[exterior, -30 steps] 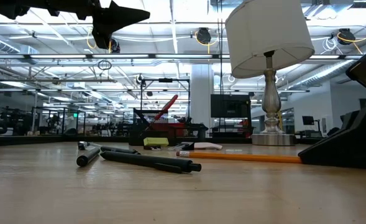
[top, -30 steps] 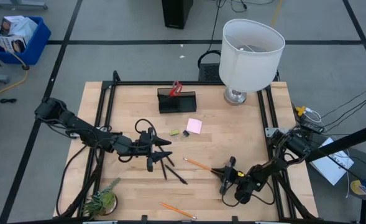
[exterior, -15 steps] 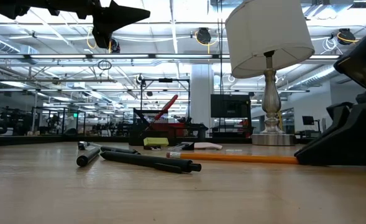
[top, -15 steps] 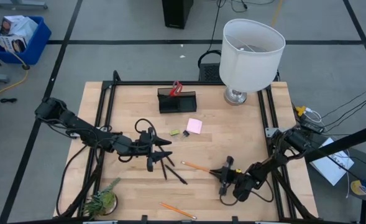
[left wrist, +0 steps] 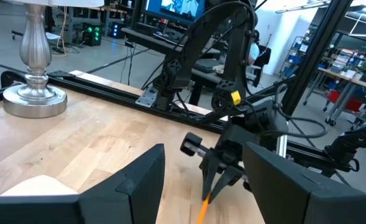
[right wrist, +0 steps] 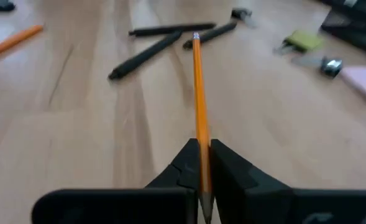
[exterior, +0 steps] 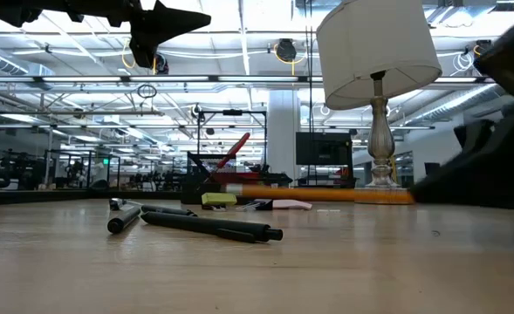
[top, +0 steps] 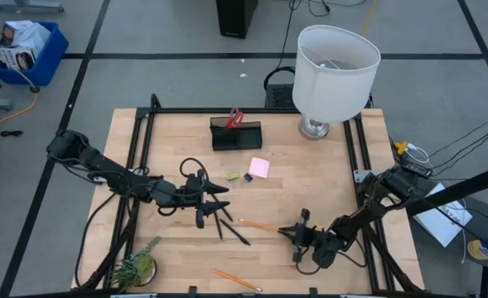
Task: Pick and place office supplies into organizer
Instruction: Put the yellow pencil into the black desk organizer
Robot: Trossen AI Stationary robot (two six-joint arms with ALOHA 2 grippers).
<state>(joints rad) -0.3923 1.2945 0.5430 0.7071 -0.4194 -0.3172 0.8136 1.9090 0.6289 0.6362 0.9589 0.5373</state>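
The orange pencil is pinched at one end between the closed jaws of the right gripper, its length sticking straight out ahead toward the black pens. In the level view it hangs as a flat orange line clear above the tabletop, so the pick looks done and the carry is the step in hand. From overhead the right gripper sits at the near right of the tabletop, with the pencil reaching left toward the pens.

The organizer stands well apart, toward the far edge, with the red-handled scissors already upright in it. The pink sticky-note pad and the yellow-green binder clip lie between it and the pencil, and a second pencil rests near the front edge.

Next the pencil must travel across to the organizer, be tipped toward upright over a free compartment, and only then let go; which compartment is free cannot be made out from here. Its long overhang probably needs lifting clear of the pad and the box wall.

The left gripper hovers over the pens with its jaws partly apart, holding nothing.
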